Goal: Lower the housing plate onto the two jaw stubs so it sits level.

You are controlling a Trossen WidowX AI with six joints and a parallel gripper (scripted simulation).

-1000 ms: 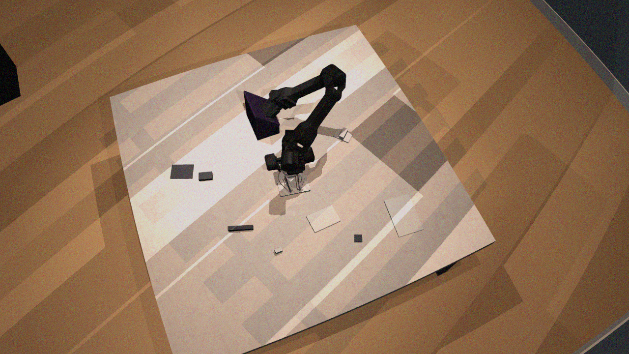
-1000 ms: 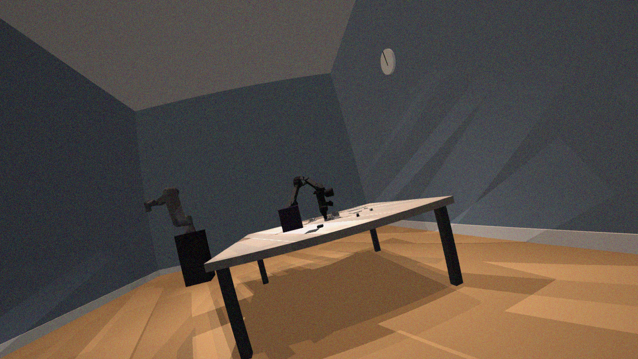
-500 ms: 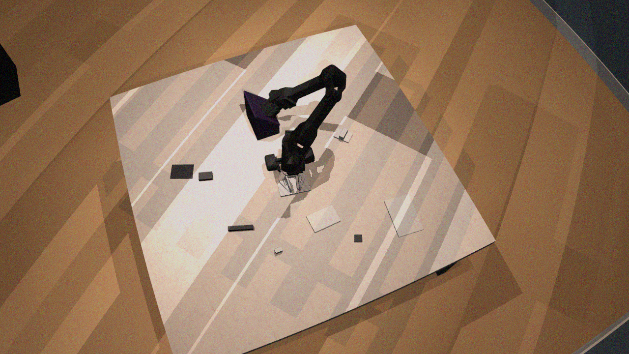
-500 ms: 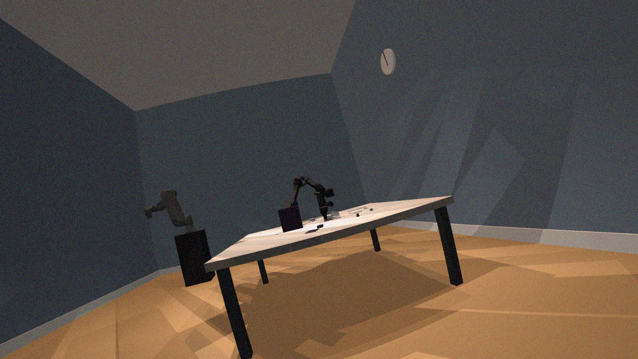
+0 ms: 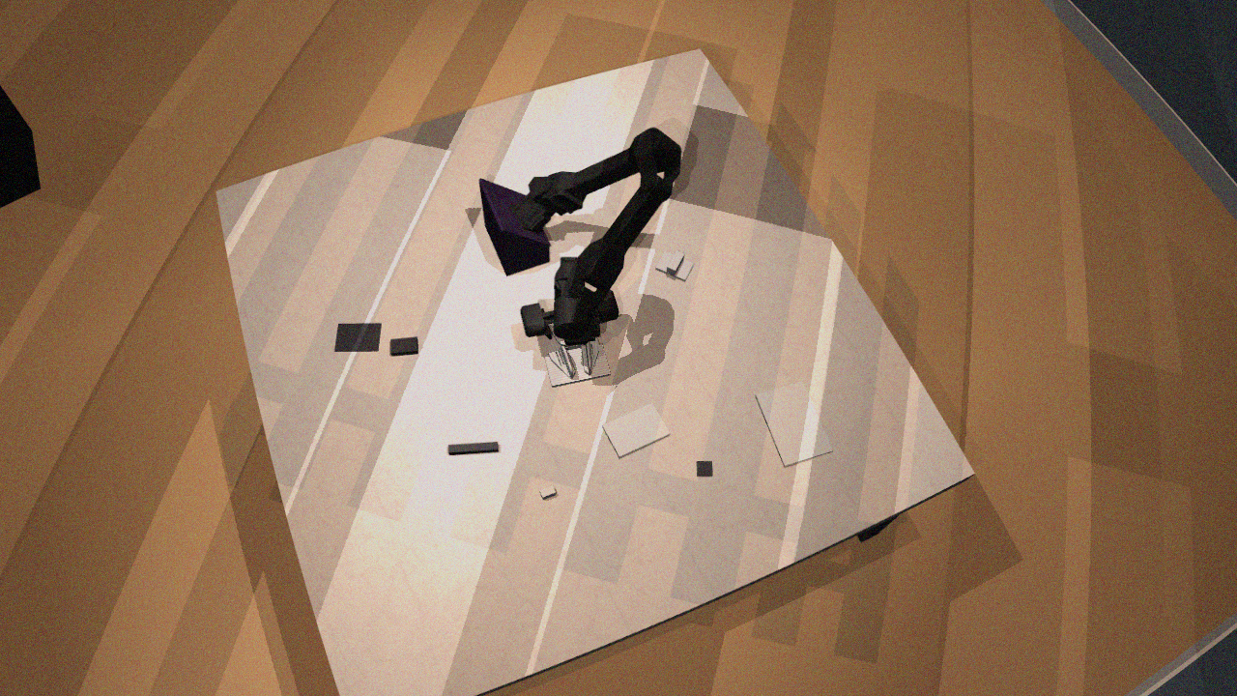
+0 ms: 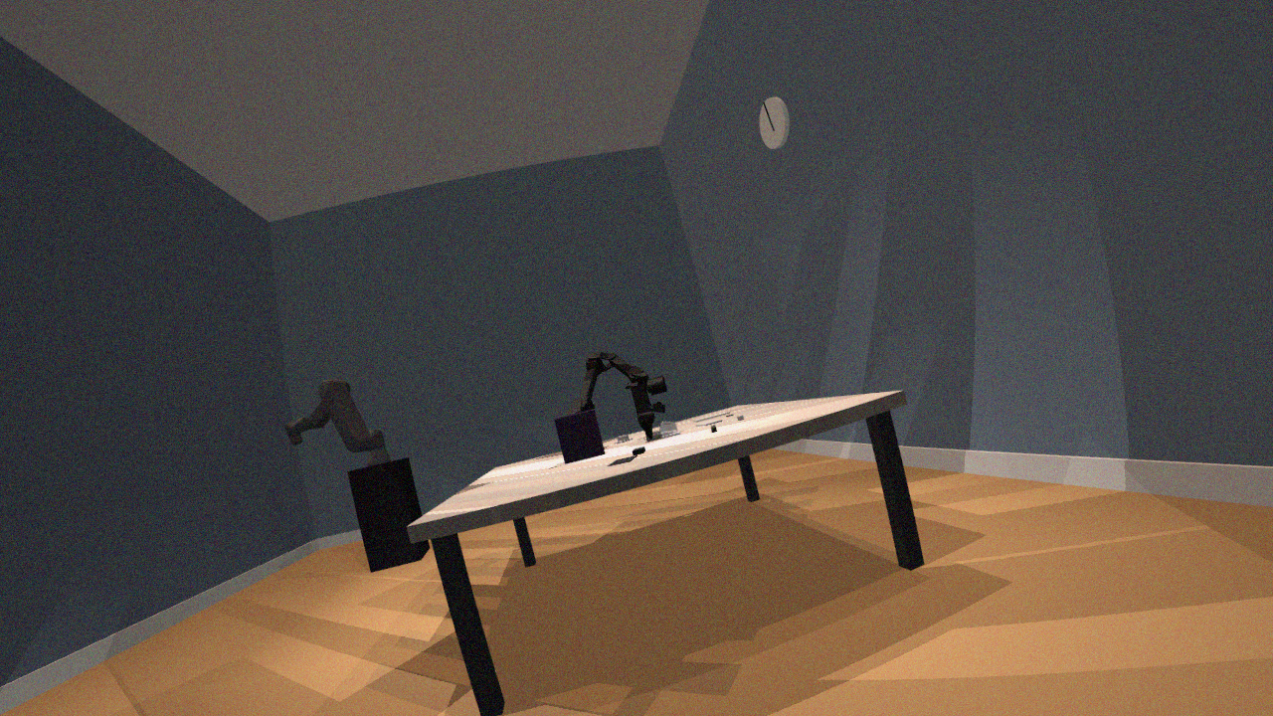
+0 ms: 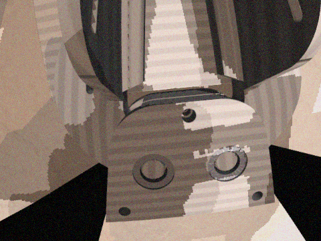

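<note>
The housing plate [image 7: 134, 197] fills the lower middle of the wrist view, with two ringed holes and several small ones. My gripper [image 7: 184, 161] [image 5: 577, 344] [image 6: 649, 436] is shut on it, with black fingers at its left and right edges. Two long jaws run out from under the plate's rounded edge, the left jaw [image 7: 103, 43] [image 5: 561, 359] and the right jaw [image 7: 267, 40] [image 5: 589, 355]. Round ends show inside both ringed holes. The jaws lie over a pale base plate [image 5: 601, 372]. Any gap under the housing plate is hidden, so I cannot tell whether it is seated.
A dark purple block [image 5: 519, 250] [image 6: 580, 436] stands by the arm's base. A two-part pale piece [image 5: 675, 265] lies right of the arm. A dark slab [image 5: 358, 337], a dark block [image 5: 404, 346], a dark bar [image 5: 473, 448] and a pale plate [image 5: 635, 430] lie around.
</note>
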